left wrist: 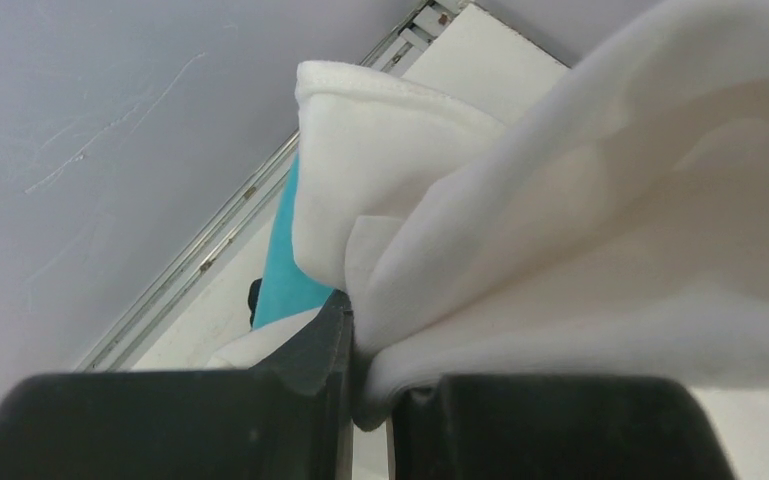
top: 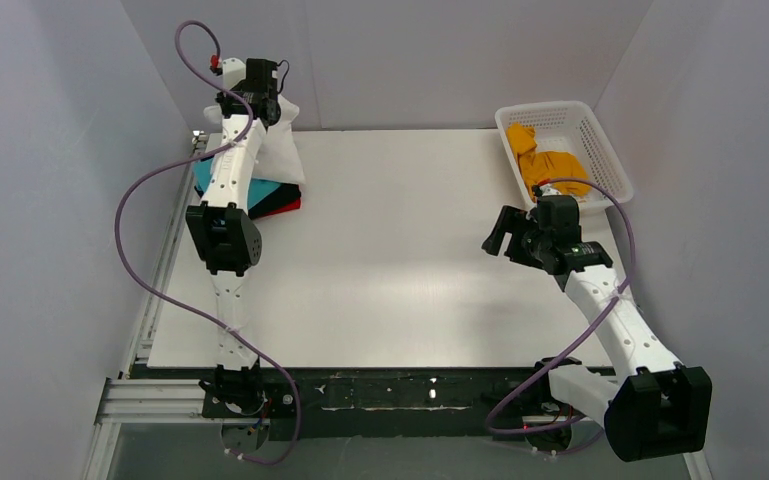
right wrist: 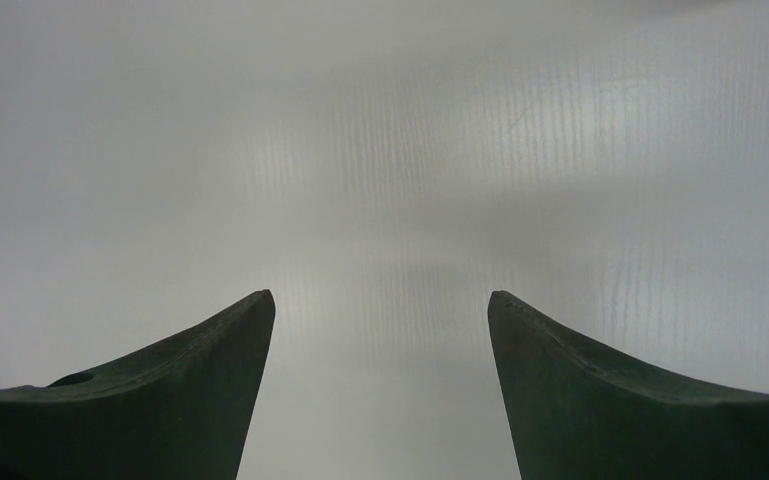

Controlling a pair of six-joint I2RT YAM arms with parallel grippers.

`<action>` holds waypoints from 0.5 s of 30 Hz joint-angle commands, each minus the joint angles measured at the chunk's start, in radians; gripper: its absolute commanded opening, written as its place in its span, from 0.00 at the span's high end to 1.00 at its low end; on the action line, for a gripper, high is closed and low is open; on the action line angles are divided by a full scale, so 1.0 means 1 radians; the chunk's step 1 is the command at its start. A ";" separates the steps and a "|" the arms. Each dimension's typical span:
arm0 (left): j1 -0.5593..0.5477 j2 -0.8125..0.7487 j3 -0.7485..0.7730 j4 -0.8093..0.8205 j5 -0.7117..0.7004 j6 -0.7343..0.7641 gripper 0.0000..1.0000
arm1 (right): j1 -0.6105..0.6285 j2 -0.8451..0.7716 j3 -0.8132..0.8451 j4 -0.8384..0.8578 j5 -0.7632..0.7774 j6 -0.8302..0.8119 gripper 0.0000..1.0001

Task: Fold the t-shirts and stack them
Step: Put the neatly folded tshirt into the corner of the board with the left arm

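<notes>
My left gripper (top: pixel 263 108) reaches to the far left corner and is shut on a bunched white t-shirt (top: pixel 282 148). In the left wrist view the white cloth (left wrist: pixel 560 220) is pinched between the closed jaws of that gripper (left wrist: pixel 360 335). It hangs over a stack with a teal t-shirt (top: pixel 266 192) on top, and a black one (top: pixel 296 194) and a red one (top: pixel 286 208) showing at the edges; a strip of teal (left wrist: pixel 285 270) shows below the cloth. An orange t-shirt (top: pixel 548 165) lies in the basket. My right gripper (top: pixel 501 232) (right wrist: pixel 380 300) stands open over the bare table, holding nothing.
A white lattice basket (top: pixel 608 160) stands at the far right of the white table (top: pixel 390 260). Grey walls close in on the left, the back and the right. An aluminium rail (top: pixel 165 250) runs along the table's left edge.
</notes>
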 commanded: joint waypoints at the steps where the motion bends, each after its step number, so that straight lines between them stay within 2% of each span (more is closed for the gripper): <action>1: 0.041 -0.121 -0.029 -0.081 -0.072 -0.096 1.00 | -0.005 0.022 0.060 0.006 -0.025 0.010 0.14; 8: 0.095 -0.153 -0.134 -0.146 0.039 -0.219 1.00 | -0.005 0.045 0.075 -0.005 -0.046 0.016 0.15; 15: 0.169 -0.187 -0.289 -0.137 0.153 -0.299 1.00 | -0.005 0.056 0.084 -0.015 -0.052 0.016 0.15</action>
